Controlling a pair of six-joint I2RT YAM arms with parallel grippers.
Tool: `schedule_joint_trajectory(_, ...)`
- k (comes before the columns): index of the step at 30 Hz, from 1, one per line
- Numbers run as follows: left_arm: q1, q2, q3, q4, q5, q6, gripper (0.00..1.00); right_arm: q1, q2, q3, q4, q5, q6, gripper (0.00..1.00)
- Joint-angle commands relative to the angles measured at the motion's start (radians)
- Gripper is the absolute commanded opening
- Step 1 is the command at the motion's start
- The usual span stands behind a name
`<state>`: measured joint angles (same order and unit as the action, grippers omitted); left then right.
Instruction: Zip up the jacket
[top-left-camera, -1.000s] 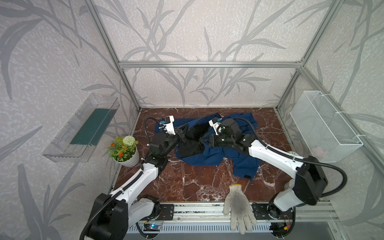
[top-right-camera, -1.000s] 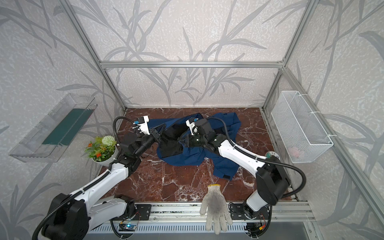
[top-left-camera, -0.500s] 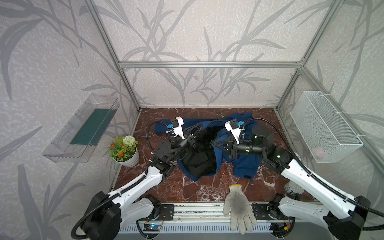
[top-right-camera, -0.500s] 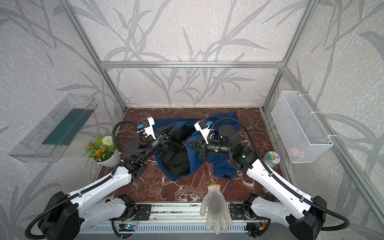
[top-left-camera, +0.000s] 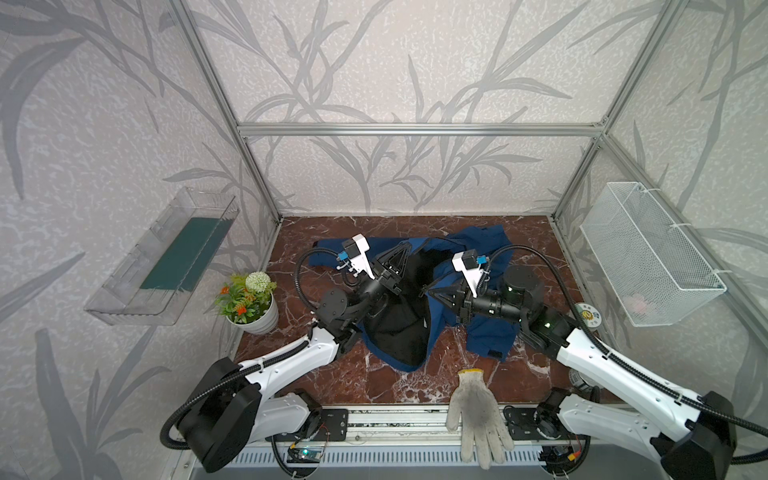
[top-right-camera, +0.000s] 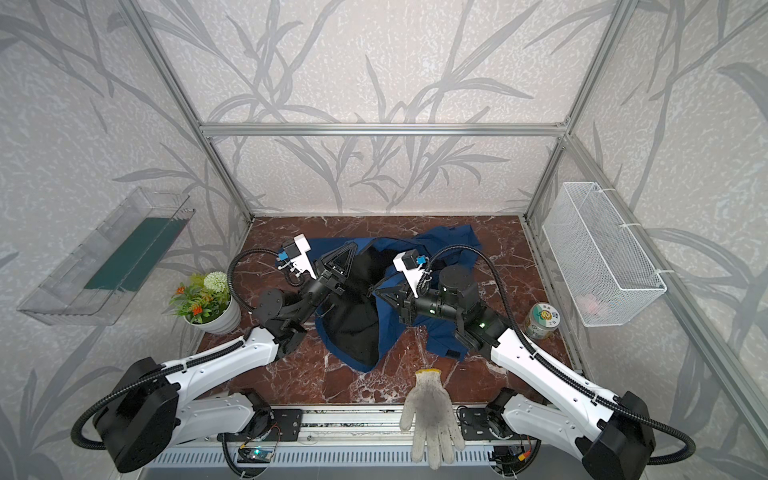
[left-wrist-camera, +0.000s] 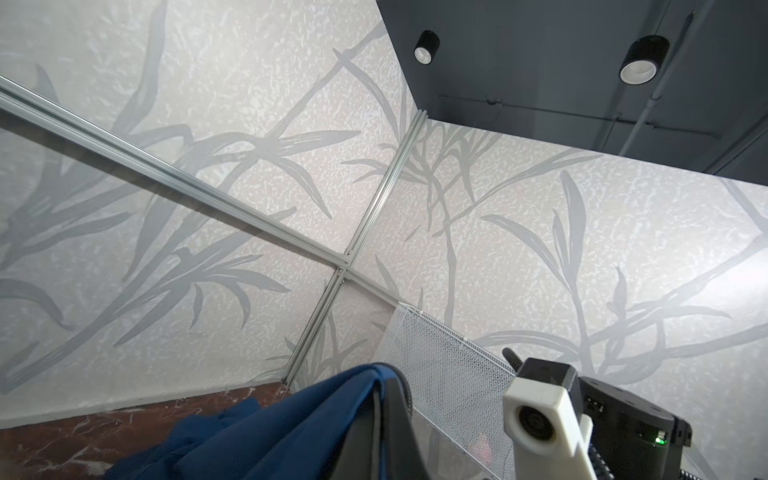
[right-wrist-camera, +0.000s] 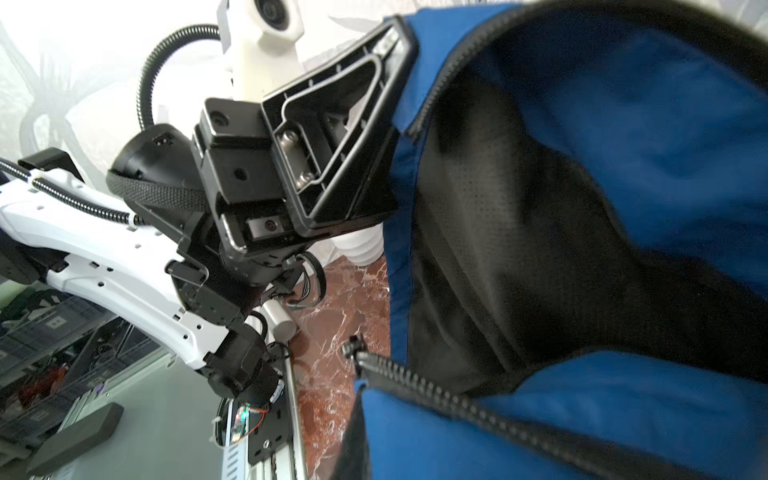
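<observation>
The navy-blue jacket (top-left-camera: 490, 332) (top-right-camera: 440, 336) is bunched in the middle of the table, its black lining (top-left-camera: 399, 324) (top-right-camera: 353, 328) hanging open between my two grippers. My left gripper (top-left-camera: 405, 248) (top-right-camera: 353, 247) is raised and shut on the jacket's upper edge; in the left wrist view blue fabric (left-wrist-camera: 270, 436) drapes over its tip. My right gripper (top-left-camera: 431, 291) (top-right-camera: 377, 291) is shut on the opposite front edge. In the right wrist view the black zipper teeth (right-wrist-camera: 436, 399) run across that edge, ending at a free end (right-wrist-camera: 353, 347); fabric hides this gripper's own fingers.
A white knit glove (top-left-camera: 478, 415) (top-right-camera: 430, 415) lies on the front rail. A potted plant (top-left-camera: 249, 299) stands at the left table edge and a small tin (top-right-camera: 542, 320) at the right. A wire basket (top-left-camera: 648, 257) hangs on the right wall, a clear tray (top-left-camera: 166, 257) on the left.
Over the last second both grippers pulled the jacket up and toward the front, so the black lining now hangs open between them. Little has moved in the last half second.
</observation>
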<state>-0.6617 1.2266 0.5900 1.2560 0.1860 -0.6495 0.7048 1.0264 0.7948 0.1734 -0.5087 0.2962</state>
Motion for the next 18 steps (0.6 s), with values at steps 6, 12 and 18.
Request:
schedule_joint_trajectory(6, -0.027, 0.035, 0.049, 0.16, 0.002, -0.047, 0.0, -0.004, -0.017, -0.029, 0.247, 0.077, 0.038, 0.0)
schedule_joint_trajectory(12, -0.032, 0.037, 0.069, 0.16, 0.009, -0.052, 0.0, -0.005, 0.013, -0.029, 0.315, 0.089, 0.045, 0.0)
schedule_joint_trajectory(18, -0.043, 0.034, 0.072, 0.16, 0.014, -0.05, 0.0, -0.003, 0.049, -0.006, 0.36, 0.068, 0.06, 0.0)
